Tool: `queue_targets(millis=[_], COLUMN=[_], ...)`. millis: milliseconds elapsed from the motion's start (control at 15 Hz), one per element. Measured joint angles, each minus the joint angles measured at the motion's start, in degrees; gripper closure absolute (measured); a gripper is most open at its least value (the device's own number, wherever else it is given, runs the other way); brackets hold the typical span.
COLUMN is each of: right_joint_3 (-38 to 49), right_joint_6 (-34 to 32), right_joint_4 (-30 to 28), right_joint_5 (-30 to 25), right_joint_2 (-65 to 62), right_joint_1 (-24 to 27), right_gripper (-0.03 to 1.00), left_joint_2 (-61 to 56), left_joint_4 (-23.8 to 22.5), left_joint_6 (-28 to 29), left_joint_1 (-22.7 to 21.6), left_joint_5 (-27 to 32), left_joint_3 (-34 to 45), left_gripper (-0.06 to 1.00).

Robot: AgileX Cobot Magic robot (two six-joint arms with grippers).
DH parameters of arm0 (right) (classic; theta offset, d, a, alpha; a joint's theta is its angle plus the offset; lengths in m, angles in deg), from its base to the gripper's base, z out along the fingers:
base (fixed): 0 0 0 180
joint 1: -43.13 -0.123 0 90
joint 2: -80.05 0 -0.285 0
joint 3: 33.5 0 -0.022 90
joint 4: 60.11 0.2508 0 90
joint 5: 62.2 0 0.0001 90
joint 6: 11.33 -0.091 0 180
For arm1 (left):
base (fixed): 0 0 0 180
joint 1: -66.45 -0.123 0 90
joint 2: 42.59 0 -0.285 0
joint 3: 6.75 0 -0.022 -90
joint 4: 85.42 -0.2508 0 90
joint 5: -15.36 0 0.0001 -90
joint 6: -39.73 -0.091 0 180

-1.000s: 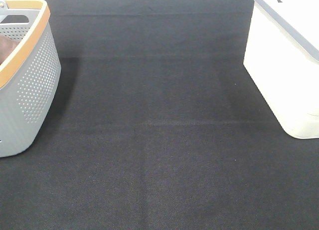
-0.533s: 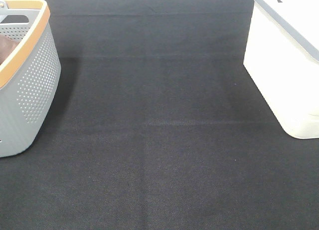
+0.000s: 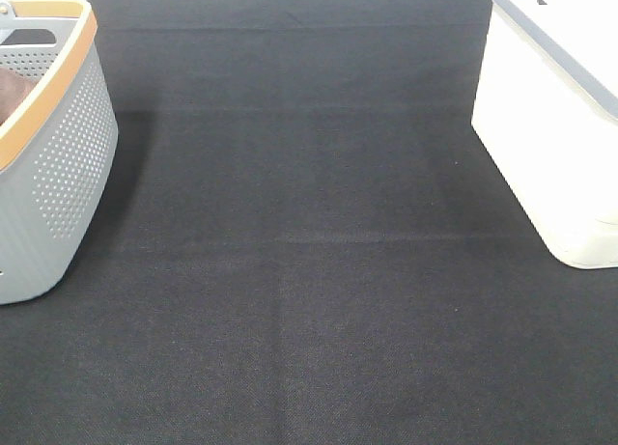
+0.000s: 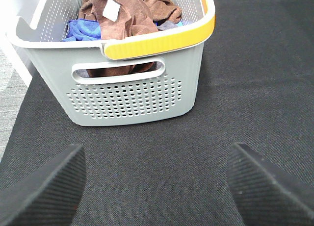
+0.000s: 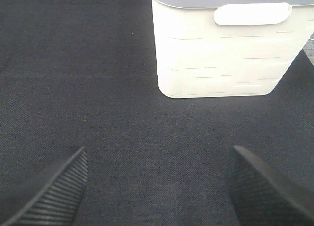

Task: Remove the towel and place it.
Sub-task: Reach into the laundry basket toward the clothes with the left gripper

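Far left, exterior high view: grey basket (image 3: 60,165) cut off by the frame edge, only one perforated wall and its orange rim band (image 3: 53,78) showing. A brown sliver of the towel (image 3: 10,93) sits inside; the rest is hidden there.

Left wrist view: the towel (image 4: 125,15) lies bunched in the basket (image 4: 137,96), reddish-brown, white tag (image 4: 112,10) facing up. It rests on a blue cloth (image 4: 81,30), mostly covered. Darker folds at one side; cannot tell whether they are the same cloth. The basket's far end is cropped.

Left gripper (image 4: 157,187): jaws spread wide, nothing between them, well above the black mat (image 4: 162,142) short of the basket's handle slot. Only the ribbed fingertips (image 4: 44,191) show.

Middle: the mat (image 3: 309,271), faint creases.

Right: white bin (image 3: 546,146) with a grey rim, cut off by the frame, interior not visible.

Right gripper (image 5: 157,187): jaws likewise wide apart, holding nothing, over the mat and facing the bin (image 5: 225,54), apart from it. Fingertips (image 5: 46,189) only partly in frame.
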Motion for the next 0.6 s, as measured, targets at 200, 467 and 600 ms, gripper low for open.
queue_targets(millis=[200,467,600], right_joint_3=[0.0,0.0,0.0], right_joint_6=[0.0,0.0,0.0], right_joint_4=[0.0,0.0,0.0], right_joint_5=[0.0,0.0,0.0], right_joint_2=[0.0,0.0,0.0], right_joint_1=[0.0,0.0,0.0], right_gripper=[0.23,0.23,0.23], left_joint_2=[0.0,0.0,0.0], left_joint_4=[0.0,0.0,0.0], left_joint_6=[0.0,0.0,0.0], left_joint_1=[0.0,0.0,0.0], left_joint_5=[0.0,0.0,0.0], left_joint_3=[0.0,0.0,0.0], left_gripper=[0.19,0.19,0.19])
